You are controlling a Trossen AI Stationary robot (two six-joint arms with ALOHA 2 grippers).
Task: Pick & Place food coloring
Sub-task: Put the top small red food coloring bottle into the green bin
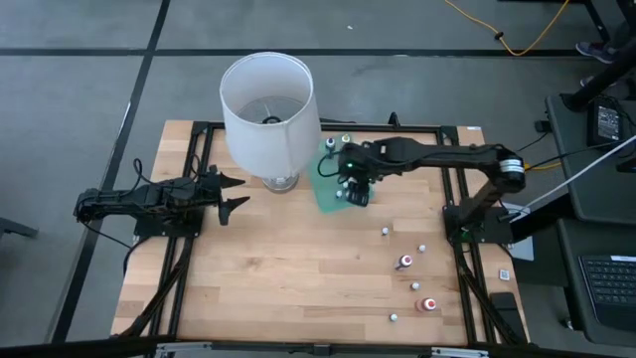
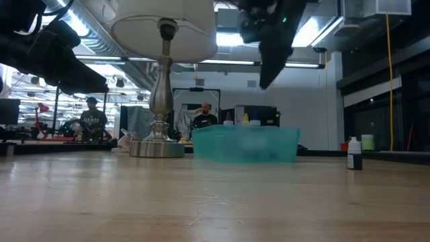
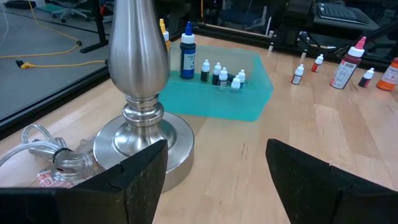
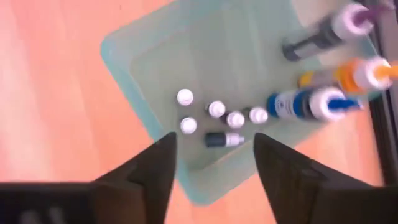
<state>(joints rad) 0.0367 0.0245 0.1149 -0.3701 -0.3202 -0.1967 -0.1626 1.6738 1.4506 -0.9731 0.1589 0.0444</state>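
The green tray (image 1: 328,189) lies on the table beside the lamp base. Several tiny white-capped food coloring bottles (image 4: 214,111) stand in it, and one dark bottle (image 4: 222,139) lies on its side among them. More small bottles (image 1: 404,262) stand scattered on the table's near right part. My right gripper (image 1: 358,194) hangs open and empty above the tray, fingers pointing down; it shows in its wrist view (image 4: 214,167) and in the low view (image 2: 269,47). My left gripper (image 1: 237,194) waits open at the table's left, level, facing the lamp base (image 3: 140,134).
A lamp with a big white shade (image 1: 268,109) stands just left of the tray. Three larger bottles, blue (image 4: 308,104), orange (image 4: 354,74) and purple-capped (image 4: 326,34), are at the tray's far side. A lone small bottle (image 2: 354,153) stands to the right. People show in the room behind.
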